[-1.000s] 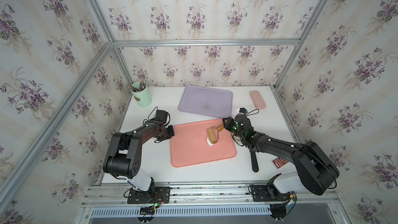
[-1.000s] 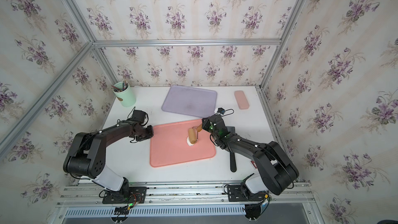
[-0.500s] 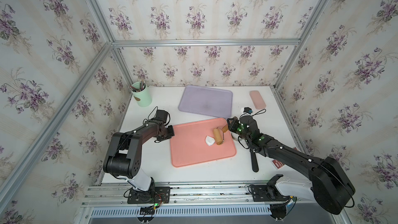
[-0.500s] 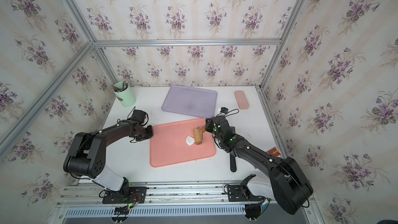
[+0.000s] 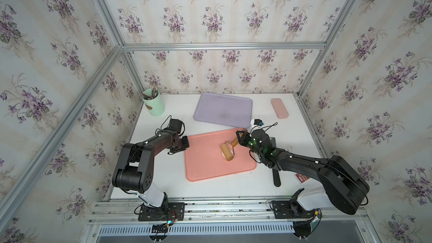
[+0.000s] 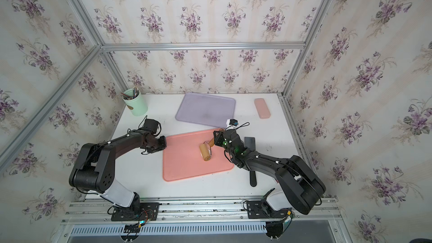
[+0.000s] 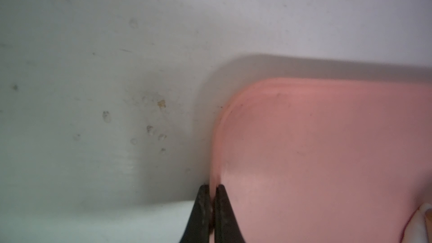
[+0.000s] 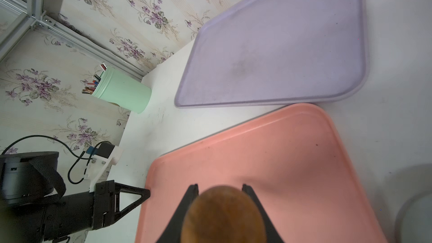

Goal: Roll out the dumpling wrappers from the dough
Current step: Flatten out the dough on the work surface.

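A pink tray [image 5: 205, 164] lies at the front middle of the table. My left gripper [image 5: 185, 142] is shut on the rim of its left edge; the left wrist view shows the fingertips [image 7: 211, 187] pinching that rim. My right gripper [image 5: 239, 137] is shut on the handle of a wooden roller [image 5: 226, 151], whose barrel rests on the tray. The handle [image 8: 222, 209] fills the space between the jaws in the right wrist view. The dough [image 7: 418, 227] is a white patch under the roller, mostly covered in both top views. The dumpling wrappers are out of view.
A purple tray [image 5: 223, 109] lies behind the pink one. A green cup of pencils [image 5: 154, 104] stands at the back left and a pink case [image 5: 279, 108] at the back right. A black scraper [image 5: 275, 176] and a red card [image 5: 302, 178] lie under my right arm.
The right gripper drew the roller to the right, baring the dough, then pushed it back left over the dough. The left arm has not moved.
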You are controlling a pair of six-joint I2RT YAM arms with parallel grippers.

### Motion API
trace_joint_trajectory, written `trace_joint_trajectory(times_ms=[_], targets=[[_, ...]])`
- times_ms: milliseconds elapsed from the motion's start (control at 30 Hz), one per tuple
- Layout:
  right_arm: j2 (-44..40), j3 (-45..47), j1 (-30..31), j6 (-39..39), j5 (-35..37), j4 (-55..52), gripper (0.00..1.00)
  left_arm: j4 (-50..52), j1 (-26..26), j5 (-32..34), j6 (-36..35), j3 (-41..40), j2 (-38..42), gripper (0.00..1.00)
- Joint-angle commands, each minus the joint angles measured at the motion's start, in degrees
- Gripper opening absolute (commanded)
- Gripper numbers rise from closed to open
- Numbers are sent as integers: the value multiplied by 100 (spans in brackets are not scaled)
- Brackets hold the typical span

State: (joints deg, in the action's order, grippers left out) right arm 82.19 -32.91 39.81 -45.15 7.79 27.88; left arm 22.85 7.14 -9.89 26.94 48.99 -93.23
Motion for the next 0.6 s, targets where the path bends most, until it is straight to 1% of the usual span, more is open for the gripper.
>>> trace_joint_trajectory(times_ms=[0, 133, 233, 333, 367, 467, 533, 567], targets=[[159, 207, 73, 608, 493, -910, 0, 282, 6, 241, -4, 36, -14, 0], [280, 218, 263, 572, 801, -813, 0, 306, 7, 293, 26, 80, -42, 0], [345, 274, 264, 677, 801, -732, 0, 394, 7, 338, -13, 163, -80, 0], [318, 401, 111, 633, 451, -446, 0, 438, 7, 369, -72, 224, -121, 0], [280, 399, -31, 581, 432, -533, 0, 471, 10, 391, -78, 242, -138, 0], [-46, 563, -405, 651, 695, -662, 0, 557, 9, 511, -125, 250, -110, 0], [-206, 585, -407, 915, 939, -678, 0, 547, 8, 518, -150, 226, -90, 0], [-229, 590, -358, 989, 838, -556, 0, 526, 8, 485, -158, 225, -90, 0]])
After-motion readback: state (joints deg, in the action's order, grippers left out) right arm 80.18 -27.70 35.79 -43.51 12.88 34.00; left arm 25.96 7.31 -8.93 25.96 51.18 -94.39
